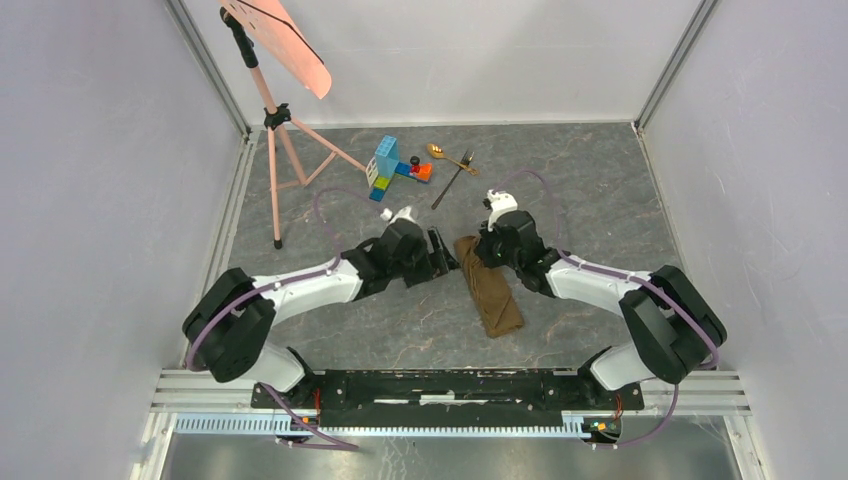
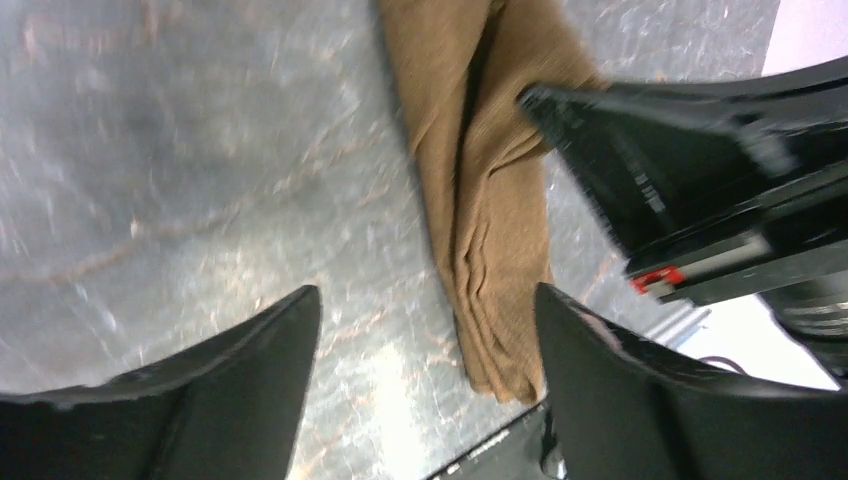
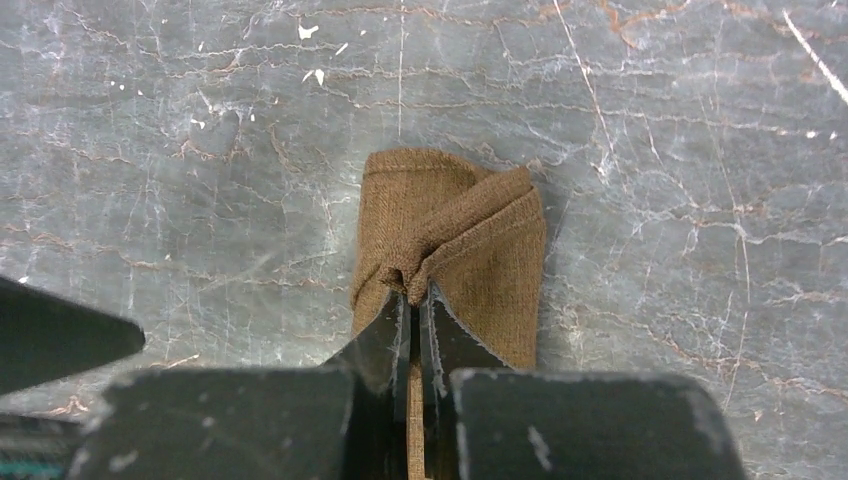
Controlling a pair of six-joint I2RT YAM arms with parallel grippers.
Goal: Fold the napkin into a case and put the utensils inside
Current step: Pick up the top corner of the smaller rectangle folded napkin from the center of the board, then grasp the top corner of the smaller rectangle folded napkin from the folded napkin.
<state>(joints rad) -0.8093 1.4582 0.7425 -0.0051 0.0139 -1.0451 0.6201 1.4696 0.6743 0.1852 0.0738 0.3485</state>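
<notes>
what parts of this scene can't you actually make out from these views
1. Right wrist view: the right tool and its housing hide the lower part of the napkin; no pocket opening can be judged.
2. Top view: the same tool covers part of the napkin's far end; spoon and fork are too small for detail.
3. Left wrist view: motion blur; the top edge cuts the napkin.

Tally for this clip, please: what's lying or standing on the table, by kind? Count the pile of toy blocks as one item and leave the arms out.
Napkin: 1
Spoon: 1
Fork: 1
Toy-block pile: 1
Tripod stand: 1
Total: 5
</notes>
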